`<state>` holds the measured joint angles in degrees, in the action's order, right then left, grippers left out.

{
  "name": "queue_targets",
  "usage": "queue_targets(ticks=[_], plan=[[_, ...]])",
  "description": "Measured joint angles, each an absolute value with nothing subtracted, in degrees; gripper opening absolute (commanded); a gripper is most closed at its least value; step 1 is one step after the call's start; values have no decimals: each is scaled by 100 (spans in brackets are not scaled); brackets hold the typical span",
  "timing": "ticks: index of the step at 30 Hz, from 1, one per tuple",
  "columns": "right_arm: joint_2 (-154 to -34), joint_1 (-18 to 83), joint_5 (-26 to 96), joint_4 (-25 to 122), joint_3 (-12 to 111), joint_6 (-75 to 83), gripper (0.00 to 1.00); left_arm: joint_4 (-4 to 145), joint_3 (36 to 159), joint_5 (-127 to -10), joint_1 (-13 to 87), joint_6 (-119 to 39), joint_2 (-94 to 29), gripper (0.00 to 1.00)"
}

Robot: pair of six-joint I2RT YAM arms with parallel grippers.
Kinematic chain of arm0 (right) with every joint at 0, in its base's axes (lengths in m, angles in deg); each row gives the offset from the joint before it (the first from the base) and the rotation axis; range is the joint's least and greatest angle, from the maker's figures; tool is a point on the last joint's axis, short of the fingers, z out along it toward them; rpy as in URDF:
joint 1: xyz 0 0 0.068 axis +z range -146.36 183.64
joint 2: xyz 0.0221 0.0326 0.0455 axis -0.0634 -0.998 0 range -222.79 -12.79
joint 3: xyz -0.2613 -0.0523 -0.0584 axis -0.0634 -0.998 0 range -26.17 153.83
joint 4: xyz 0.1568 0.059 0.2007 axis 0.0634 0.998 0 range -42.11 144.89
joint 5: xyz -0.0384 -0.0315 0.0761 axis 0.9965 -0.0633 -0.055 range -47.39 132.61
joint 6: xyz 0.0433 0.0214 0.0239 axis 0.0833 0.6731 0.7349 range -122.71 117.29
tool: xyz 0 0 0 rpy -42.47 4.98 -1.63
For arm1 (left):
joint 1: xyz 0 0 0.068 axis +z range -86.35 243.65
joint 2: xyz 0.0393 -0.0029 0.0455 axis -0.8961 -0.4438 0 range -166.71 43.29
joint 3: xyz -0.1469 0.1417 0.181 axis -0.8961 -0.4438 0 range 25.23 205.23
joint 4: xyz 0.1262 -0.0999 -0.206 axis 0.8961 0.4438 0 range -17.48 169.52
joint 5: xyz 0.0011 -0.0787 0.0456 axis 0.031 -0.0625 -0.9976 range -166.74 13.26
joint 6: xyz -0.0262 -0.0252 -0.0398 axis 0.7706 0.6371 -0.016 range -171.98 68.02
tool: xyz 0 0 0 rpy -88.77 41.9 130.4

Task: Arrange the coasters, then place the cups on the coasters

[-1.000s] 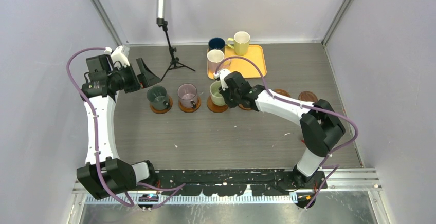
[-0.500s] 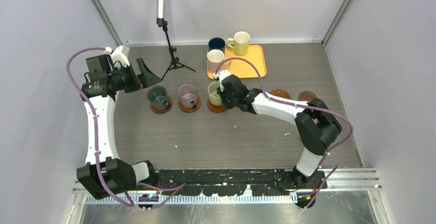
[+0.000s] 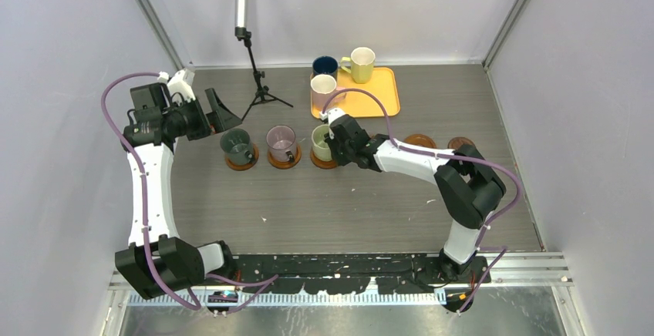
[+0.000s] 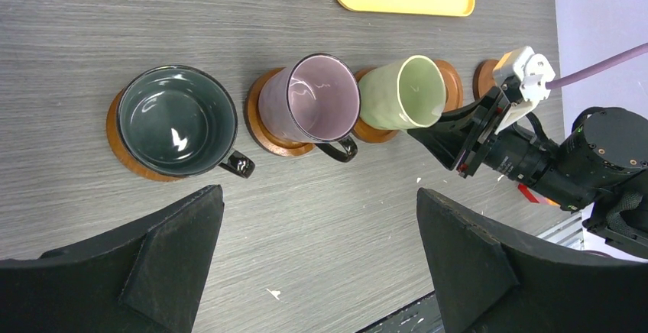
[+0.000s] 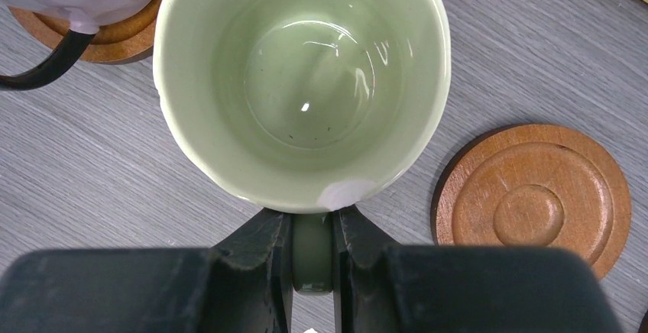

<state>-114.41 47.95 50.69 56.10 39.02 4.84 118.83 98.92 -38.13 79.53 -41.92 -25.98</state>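
Observation:
Three cups stand in a row, each over a brown coaster. The dark green cup (image 3: 235,143) and the mauve cup (image 3: 281,142) are on the left. The light green cup (image 3: 323,142) (image 5: 306,81) is over the third coaster (image 3: 325,163). My right gripper (image 3: 337,145) (image 5: 312,257) is shut on its handle (image 5: 312,249). Whether that cup rests on the coaster I cannot tell. A bare coaster (image 5: 535,199) lies just right of it, with two more (image 3: 420,140) (image 3: 460,143) further right. My left gripper (image 3: 216,112) (image 4: 321,264) hangs open and raised at the back left, holding nothing.
A yellow-orange tray (image 3: 378,97) lies at the back. The pink cup (image 3: 322,87) stands on its left end, and the navy cup (image 3: 325,65) and pale yellow cup (image 3: 362,62) stand by its back edge. A black tripod stand (image 3: 258,82) is left of the tray.
My right gripper has carried the light green cup slightly left and down, and the right forearm has swung further left. The left arm has not moved.

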Motion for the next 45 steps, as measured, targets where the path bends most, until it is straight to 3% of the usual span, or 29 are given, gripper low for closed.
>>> queue_targets(ticks=[13, 31, 45], plan=[[-11428, 4804, 5091, 5544, 3841, 497, 20, 11883, 9890, -3813, 7953, -4190, -2598, 100], [-11168, 4813, 4977, 5741, 3782, 375, 65, 11891, 9890, -3810, 7953, -4220, -2598, 100], [-9905, 4500, 4527, 6377, 4232, -28, 70, 12978, 10034, -4003, 7958, -5283, -2629, 100]])
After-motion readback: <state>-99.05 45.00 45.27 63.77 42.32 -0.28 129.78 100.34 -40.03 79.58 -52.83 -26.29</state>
